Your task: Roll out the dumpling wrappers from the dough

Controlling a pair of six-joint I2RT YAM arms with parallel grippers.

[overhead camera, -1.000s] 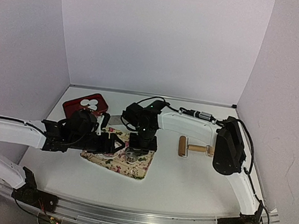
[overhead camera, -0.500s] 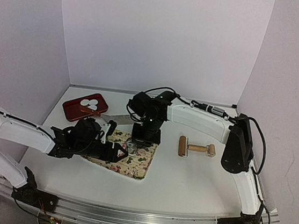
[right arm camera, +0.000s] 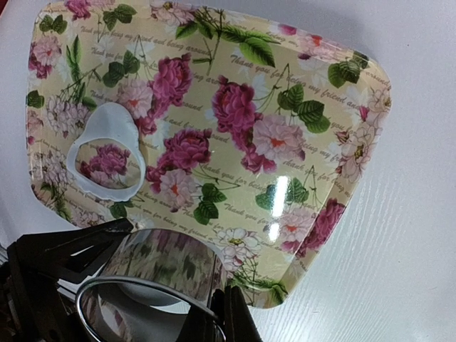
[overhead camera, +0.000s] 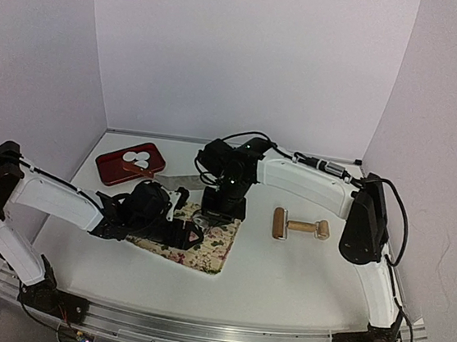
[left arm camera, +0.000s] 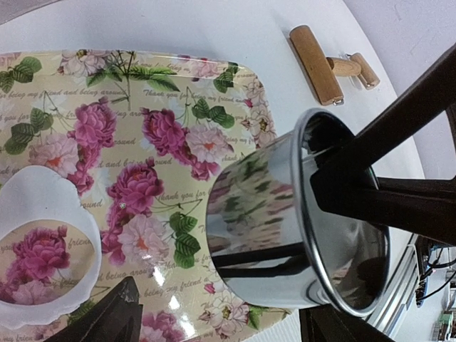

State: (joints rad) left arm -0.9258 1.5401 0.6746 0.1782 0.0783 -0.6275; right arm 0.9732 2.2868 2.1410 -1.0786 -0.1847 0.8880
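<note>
Gleaming metal ring (left arm camera: pixel 263 214) above glossy floral tray (left arm camera: pixel 178 85) with thin, holed dough (left arm camera: pixel 35 196)

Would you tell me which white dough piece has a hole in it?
The dough on the floral tray, its middle cut out; the dumpling wrappers on the red tray show no hole.

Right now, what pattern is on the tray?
The tray has pink roses and green leaves on pale yellow, clearest in the right wrist view.
</note>
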